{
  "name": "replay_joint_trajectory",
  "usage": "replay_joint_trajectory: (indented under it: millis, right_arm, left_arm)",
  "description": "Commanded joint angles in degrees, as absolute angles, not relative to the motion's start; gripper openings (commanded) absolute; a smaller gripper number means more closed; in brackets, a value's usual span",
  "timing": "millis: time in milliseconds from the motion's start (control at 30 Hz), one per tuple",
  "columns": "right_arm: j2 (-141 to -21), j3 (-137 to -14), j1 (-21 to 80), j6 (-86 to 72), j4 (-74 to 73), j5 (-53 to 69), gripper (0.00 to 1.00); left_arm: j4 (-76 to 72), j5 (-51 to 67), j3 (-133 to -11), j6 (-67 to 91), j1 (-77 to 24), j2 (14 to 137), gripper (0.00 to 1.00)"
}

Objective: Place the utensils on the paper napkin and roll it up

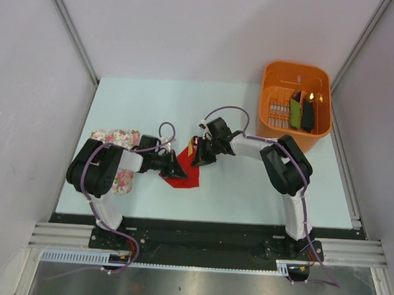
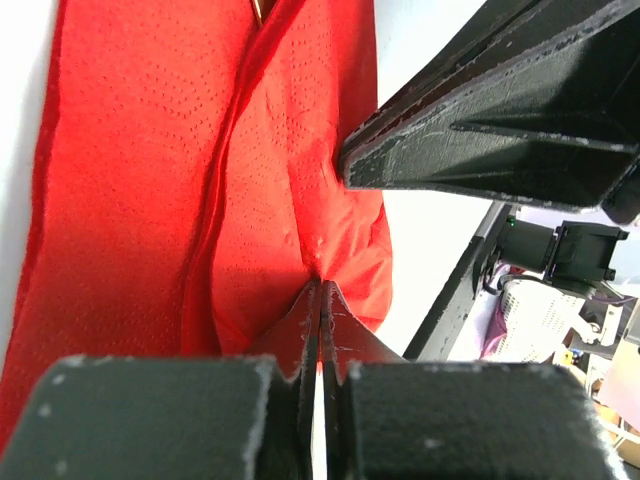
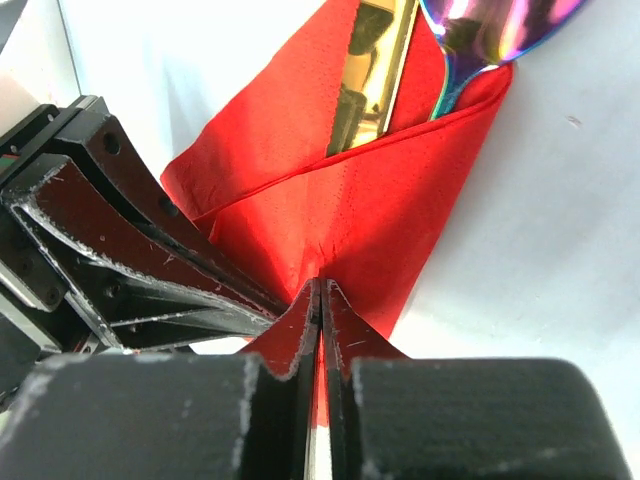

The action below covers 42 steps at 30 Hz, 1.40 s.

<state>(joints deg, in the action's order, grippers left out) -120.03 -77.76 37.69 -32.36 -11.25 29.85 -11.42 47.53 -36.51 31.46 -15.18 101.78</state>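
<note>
The red paper napkin lies folded on the table between my two arms. In the right wrist view, the utensils stick out of the napkin: a gold handle and a shiny rainbow-tinted spoon bowl. My right gripper is shut, pinching a fold of the napkin at its tips. From the left, my left gripper is shut on a puckered crease of the napkin. The right gripper's fingers cross just above it. From above, both grippers meet over the napkin.
An orange basket stands at the back right with green and black oblong items inside. A white floral cloth lies under the left arm. The table's front edge runs just in front of the napkin.
</note>
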Motion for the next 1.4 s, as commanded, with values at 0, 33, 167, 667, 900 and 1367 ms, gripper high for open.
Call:
replay_joint_trajectory:
  millis: [0,33,167,667,900,1367]
  right_arm:
    - [-119.35,-80.51,39.46,-30.68,-12.13,25.93,0.03]
    - [-119.53,-80.68,39.72,-30.41,-12.22,25.75,0.04]
    - [-120.23,-81.82,39.99,-30.85,-11.87,26.54,0.04]
    - [-123.31,-84.64,41.57,-28.57,-15.9,21.8,0.01]
    - [-127.79,-85.34,42.8,-26.37,-17.14,20.39,0.0]
    - [-128.67,-84.02,41.49,-26.98,-17.4,22.23,0.0]
  left_arm:
    - [-8.35,36.65,-36.47,26.37,-14.59,102.83,0.0]
    - [-8.44,36.82,-36.47,26.37,-14.59,102.92,0.0]
    - [-8.44,36.83,-36.39,26.37,-14.59,102.83,0.0]
    - [-9.05,37.09,-35.77,26.72,-14.5,101.6,0.0]
    - [-11.15,39.11,-35.16,27.42,-14.5,98.71,0.18]
    - [-14.95,39.82,-34.45,30.76,-17.23,100.36,0.22]
